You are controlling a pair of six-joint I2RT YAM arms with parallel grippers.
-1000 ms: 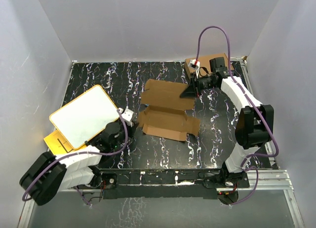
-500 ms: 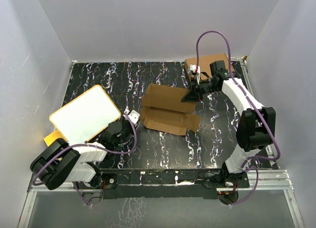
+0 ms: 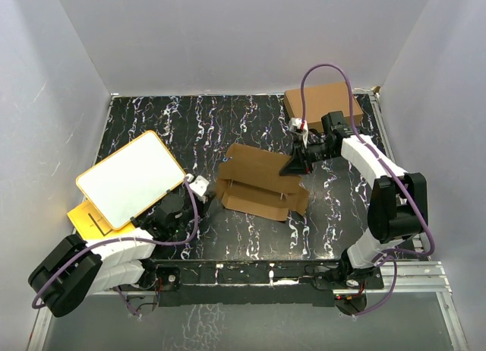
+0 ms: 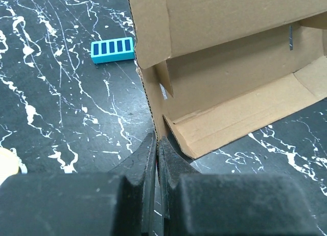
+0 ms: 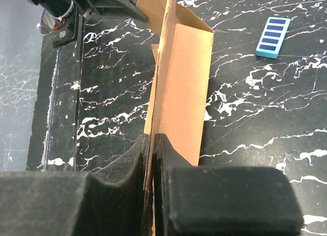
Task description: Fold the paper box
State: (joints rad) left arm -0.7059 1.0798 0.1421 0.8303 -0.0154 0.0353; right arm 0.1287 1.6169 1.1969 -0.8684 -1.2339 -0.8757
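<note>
**Paper box** (image 3: 254, 185): It sits near the middle of the counter (image 3: 152, 123) and is partly formed. The long walls are raised from a flat floor panel, making an open trough. A wide panel on the far side leans forward, partly over the trough. The left wrist view shows the bare interior, with a small tab folded in at the near inside corner.

**Left end effector** (image 4: 156, 143): It is low over the counter at the box's left end, with its fingers pressed together. The upright edge of the end wall runs down into the seam between them. It appears to be pinching that cardboard edge, though the finger bodies hide the actual contact.

**Right end effector** (image 5: 152, 141): It is at the box's right end. Its fingers are closed on a thin cardboard panel that stands on edge and passes straight between them. The panel extends away from the fingers toward the left arm, which shows at the top of that view.

**Other items:**
- A small blue block (image 4: 112, 49) with dark stripes lies flat on the counter, near the box's left corner and not touching the cardboard.
- A white board with a yellow rim (image 3: 129, 176) occupies the left side of the counter, beside the left arm.
- A larger brown box (image 3: 323, 102) sits at the far right corner, well apart from the paper box.
</note>
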